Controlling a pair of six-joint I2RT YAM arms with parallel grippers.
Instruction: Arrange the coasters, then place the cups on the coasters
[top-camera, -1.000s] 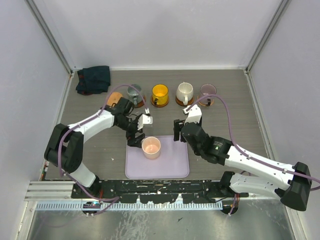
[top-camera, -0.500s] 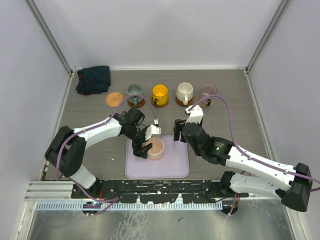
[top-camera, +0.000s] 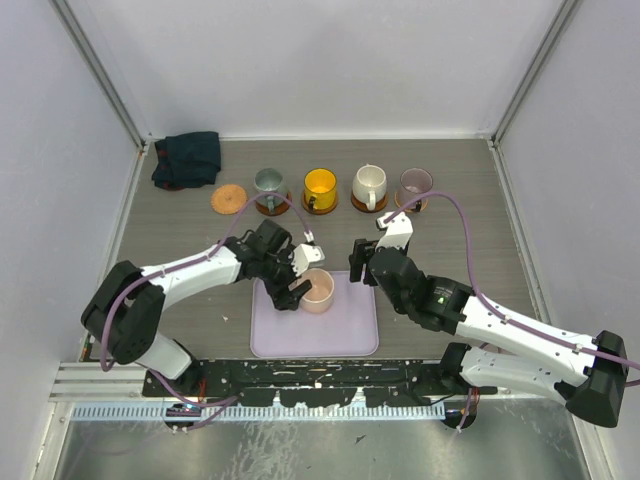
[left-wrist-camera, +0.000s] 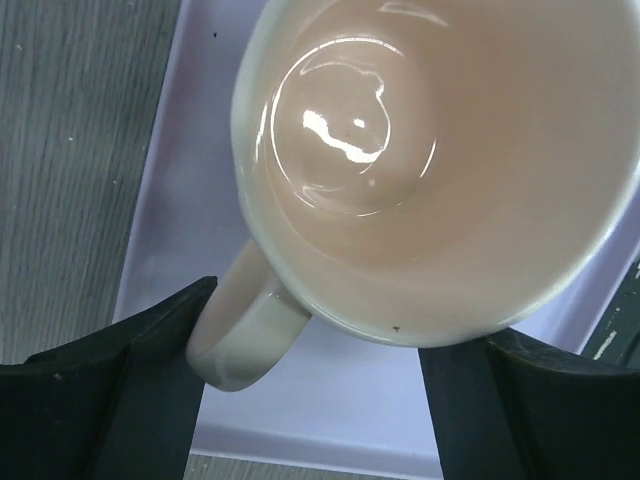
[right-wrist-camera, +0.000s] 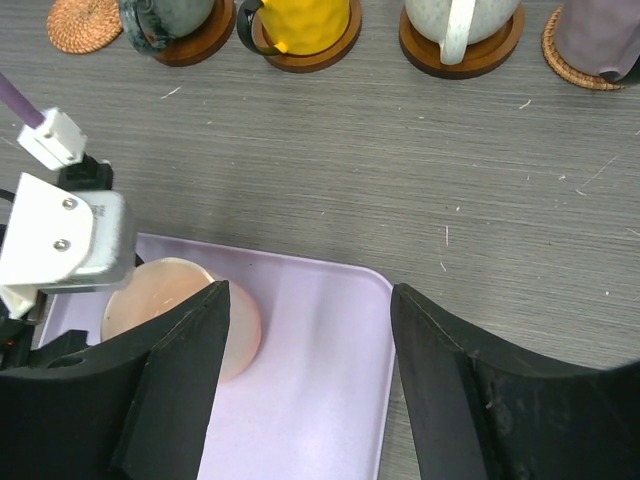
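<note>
Left gripper (top-camera: 297, 287) straddles a glossy pale pink ceramic mug (top-camera: 320, 291) on the smooth lilac rectangular tray (top-camera: 345, 335), grey wood-grain table (top-camera: 460, 200), white walls (top-camera: 320, 60); close-up, fingers (left-wrist-camera: 110, 400) wide, one touching the handle, clamped I cannot tell; right gripper (right-wrist-camera: 305, 300) gapes empty over the tray's rounded corner.

Swung left gripper (top-camera: 302, 284) away from grey-green mug (top-camera: 268, 182), down over tray (top-camera: 345, 335). Now straddling pink cup (top-camera: 320, 291), jaws still wide open, one at the handle. Nudged cup slightly right. Uncovered tan coaster (top-camera: 229, 198) at back left. Edged right gripper (top-camera: 362, 268) marginally right.
</note>
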